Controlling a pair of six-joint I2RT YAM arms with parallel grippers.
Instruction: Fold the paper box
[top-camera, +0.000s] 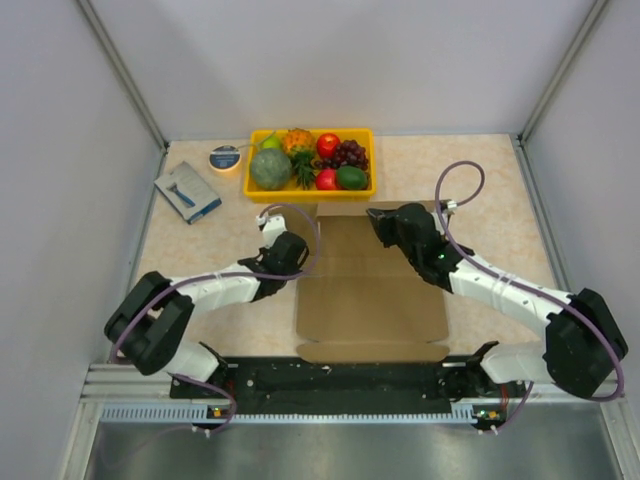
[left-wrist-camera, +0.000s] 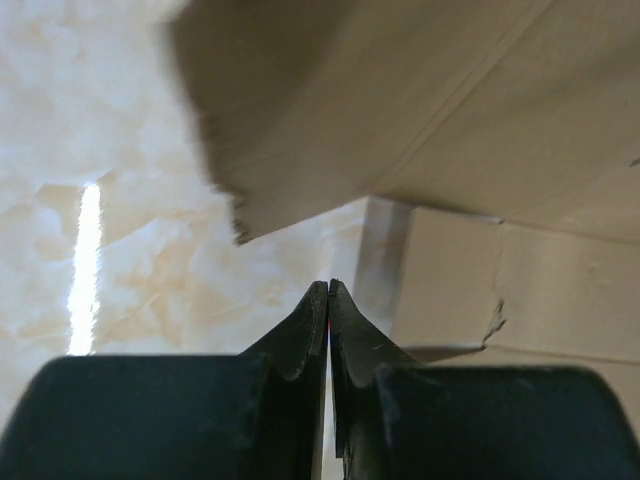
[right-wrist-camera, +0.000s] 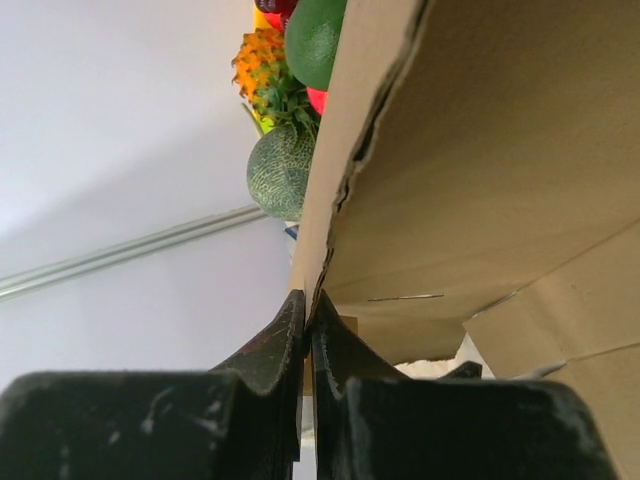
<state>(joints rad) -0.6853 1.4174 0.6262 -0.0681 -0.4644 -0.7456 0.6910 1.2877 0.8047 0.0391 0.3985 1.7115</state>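
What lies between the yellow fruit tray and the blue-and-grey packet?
A small round blue-rimmed object, between the tray and the packet; the top external view shows it.

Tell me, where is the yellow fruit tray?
In the overhead view, the yellow fruit tray sits at the back, left of centre, just beyond the paper box and right of a small blue-rimmed disc.

White-shelled left arm and right arm with bulky black joints, looping lilac cables, matte black tapered fingers, lightly scuffed
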